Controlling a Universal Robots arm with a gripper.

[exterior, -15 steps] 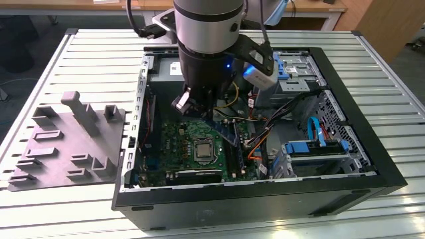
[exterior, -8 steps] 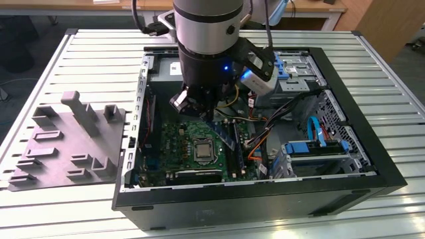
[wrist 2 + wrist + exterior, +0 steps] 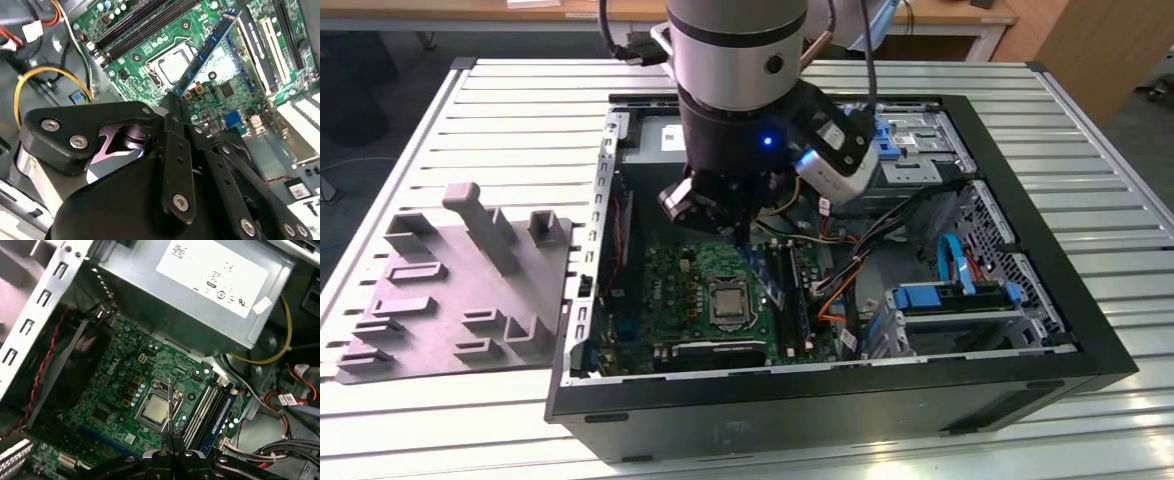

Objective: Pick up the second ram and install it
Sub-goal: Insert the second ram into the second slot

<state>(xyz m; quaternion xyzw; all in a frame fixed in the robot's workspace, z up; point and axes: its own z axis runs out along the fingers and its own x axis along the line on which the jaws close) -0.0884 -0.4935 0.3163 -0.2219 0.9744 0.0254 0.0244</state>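
One ram [image 3: 207, 47] is pinched at its end by the gripper [image 3: 175, 100], fingers closed on it, and held tilted over the motherboard [image 3: 135, 55] beside the CPU socket [image 3: 172, 65]. Open case [image 3: 854, 420] is laid on a slatted table [image 3: 507, 110]; grey fixture [image 3: 454, 290] at the exterior view's left, wooden desk [image 3: 494, 12] behind.

gripper [image 3: 176, 100] — clamped on second ram [image 3: 209, 47] | ram over motherboard [image 3: 162, 40] — near cpu socket [image 3: 172, 65]

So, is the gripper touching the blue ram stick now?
Touching. In the second wrist view the gripper has its fingers shut on one end of the second ram.
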